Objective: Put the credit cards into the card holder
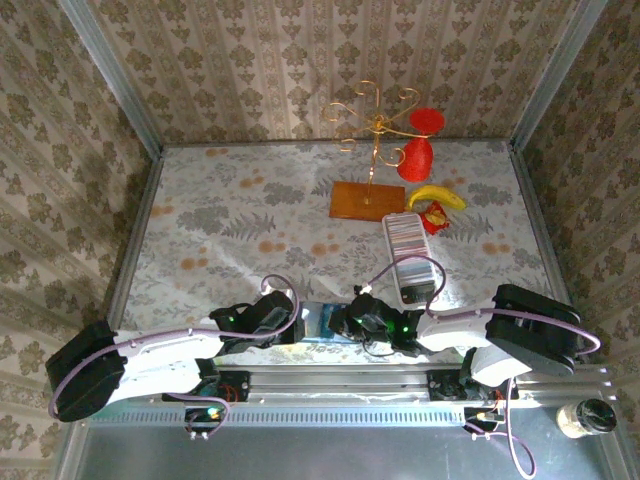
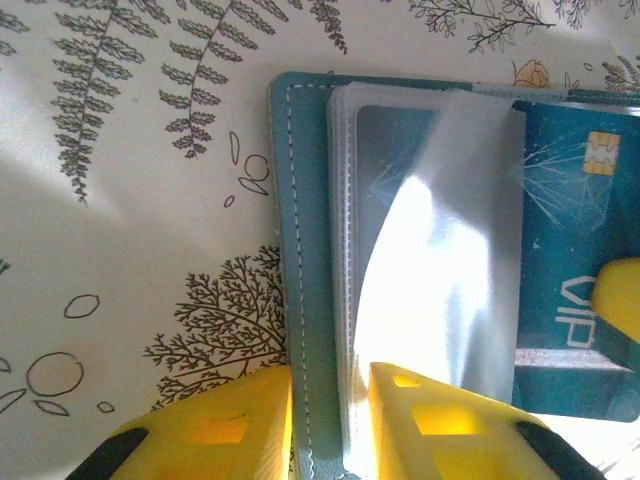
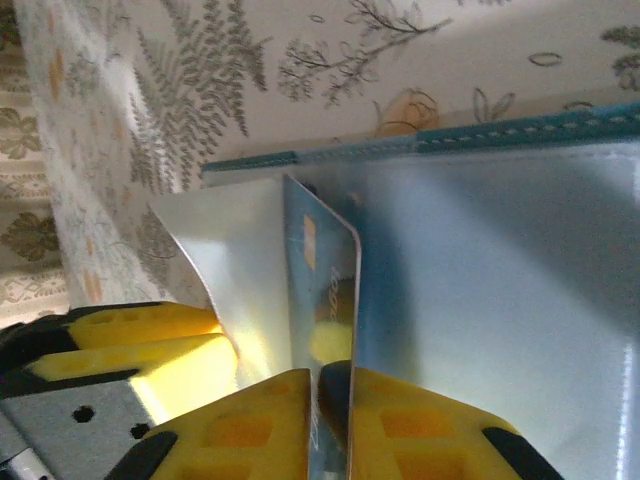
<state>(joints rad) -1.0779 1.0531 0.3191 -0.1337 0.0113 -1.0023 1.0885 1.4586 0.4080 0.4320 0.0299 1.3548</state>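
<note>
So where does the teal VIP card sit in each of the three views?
Top external: visible between the two wrists at the near table edge.
Left wrist: teal card at right, half inside a clear sleeve.
Right wrist: bottom centre, edge-on, between the right gripper's fingers.
Shared landmark: the card holder, its stitched teal edge.

Directly ahead of the left tool (image 2: 330, 425), the way is blocked by the open card holder (image 2: 305, 250) and its clear sleeves (image 2: 440, 260); to its left, bare worktop (image 2: 130, 200) is left free. The right tool (image 3: 330, 425) is hemmed in by a blue card (image 3: 325, 290) between its fingers. Further ahead of it, passage is obstructed by a white tray (image 1: 412, 255), a wooden board (image 1: 365, 199) and a wire stand (image 1: 375, 120).
</note>
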